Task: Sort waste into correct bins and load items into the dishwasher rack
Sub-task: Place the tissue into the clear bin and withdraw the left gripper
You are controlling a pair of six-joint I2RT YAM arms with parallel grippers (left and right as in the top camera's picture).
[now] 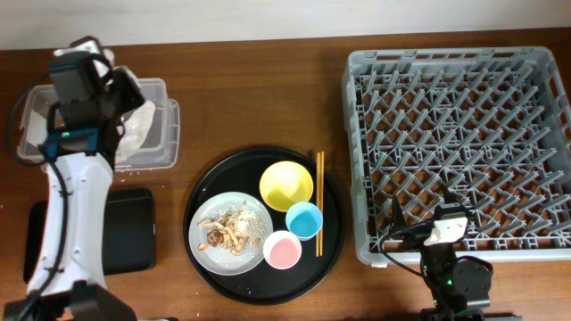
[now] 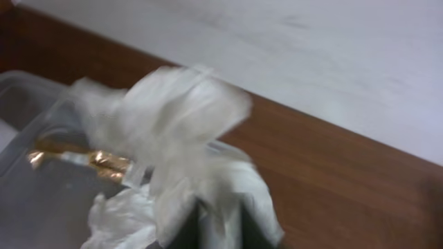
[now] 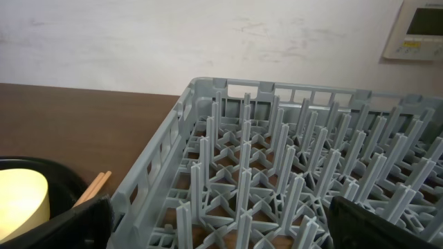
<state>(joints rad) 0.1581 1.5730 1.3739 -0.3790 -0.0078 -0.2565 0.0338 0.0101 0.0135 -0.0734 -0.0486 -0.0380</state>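
Observation:
My left gripper (image 1: 128, 100) is shut on the crumpled white napkin (image 2: 180, 131) and holds it over the clear plastic box (image 1: 165, 134). The gold-brown wrapper (image 2: 76, 158) lies inside that box. The shallow black tray (image 1: 129, 230) sits below it. The plate (image 1: 254, 203) carries food scraps (image 1: 227, 232). The yellow bowl (image 1: 285, 185), blue cup (image 1: 303, 219), pink cup (image 1: 282, 250) and chopsticks (image 1: 319, 203) are beside it. My right gripper (image 3: 228, 228) is open and empty at the front edge of the grey rack (image 1: 459, 143).
The dishes stand on a large round black tray (image 1: 207, 183) at the table's middle. The left arm's white link (image 1: 76, 214) crosses over the shallow black tray. The right wrist view shows the rack wall (image 3: 228, 90), the bowl (image 3: 21, 200) and the chopstick tips (image 3: 93, 187).

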